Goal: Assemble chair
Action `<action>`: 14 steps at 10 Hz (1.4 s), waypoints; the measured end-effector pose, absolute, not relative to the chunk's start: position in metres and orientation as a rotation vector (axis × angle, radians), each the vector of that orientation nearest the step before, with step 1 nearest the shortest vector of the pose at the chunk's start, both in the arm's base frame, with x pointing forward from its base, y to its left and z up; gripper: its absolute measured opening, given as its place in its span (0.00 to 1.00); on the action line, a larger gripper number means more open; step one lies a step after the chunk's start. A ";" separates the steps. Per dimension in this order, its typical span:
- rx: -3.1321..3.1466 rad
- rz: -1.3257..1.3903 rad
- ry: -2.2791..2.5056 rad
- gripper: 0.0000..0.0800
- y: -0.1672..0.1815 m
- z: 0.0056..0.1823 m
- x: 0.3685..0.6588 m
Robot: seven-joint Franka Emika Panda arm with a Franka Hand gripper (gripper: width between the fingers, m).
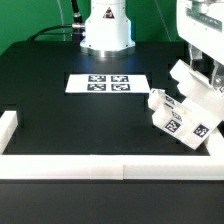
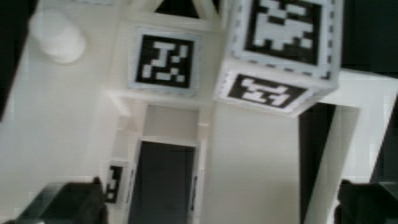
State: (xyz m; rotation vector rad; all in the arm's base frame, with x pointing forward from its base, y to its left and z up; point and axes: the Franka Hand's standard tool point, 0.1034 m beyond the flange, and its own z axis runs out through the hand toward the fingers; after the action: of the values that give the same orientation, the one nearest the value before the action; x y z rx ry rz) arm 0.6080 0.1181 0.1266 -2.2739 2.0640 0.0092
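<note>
Pincer [image 1: 203, 80] jaws stand wide apart and hold nothing; it hangs low over the cluster of chair parts [image 1: 180, 112] at the exterior view's right, near the corner where the white border wall [image 1: 60, 167] turns. In the wrist view only the dark tips of the fingers [image 2: 54, 205] show at the frame's edge, with the tagged white pieces [image 2: 214, 90] filling the space between and beyond them.

The parts lie bunched together on the black counter [image 1: 60, 120], touching or overlapping one another, some tilted. The marker board [image 1: 108, 83] lies flat and right beside them, toward the robot base [image 1: 106, 30].

By their look the pieces are hard moulded plastic: stiff, light, and smooth enough to slip if pinched on a slanted face. A narrow bar or flat-sided rail, taken squarely across two parallel faces, looks like the safest hold; the boxy bodies seem too broad for these jaws. Because the pieces lean on each other, lifting one would likely disturb its neighbours.

Much is unclear. The arm covers part of the heap in the exterior view, and the frame's edge cuts off its far side. The close view is blurred, so I cannot tell which piece is which, nor whether any are already joined. A rounded white knob [image 2: 63, 42] shows there, perhaps a peg.
</note>
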 end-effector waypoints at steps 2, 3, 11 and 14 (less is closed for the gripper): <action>-2.255 -0.006 2.054 0.81 0.118 0.133 0.593; -2.255 -0.002 2.049 0.81 0.119 0.136 0.587; -2.330 -0.022 2.029 0.81 0.069 0.105 0.608; -2.389 -0.033 1.975 0.81 0.058 0.100 0.609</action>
State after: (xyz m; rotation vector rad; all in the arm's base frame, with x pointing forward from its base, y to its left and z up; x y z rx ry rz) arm 0.6090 0.0581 0.1002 -2.3895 1.9751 -0.0330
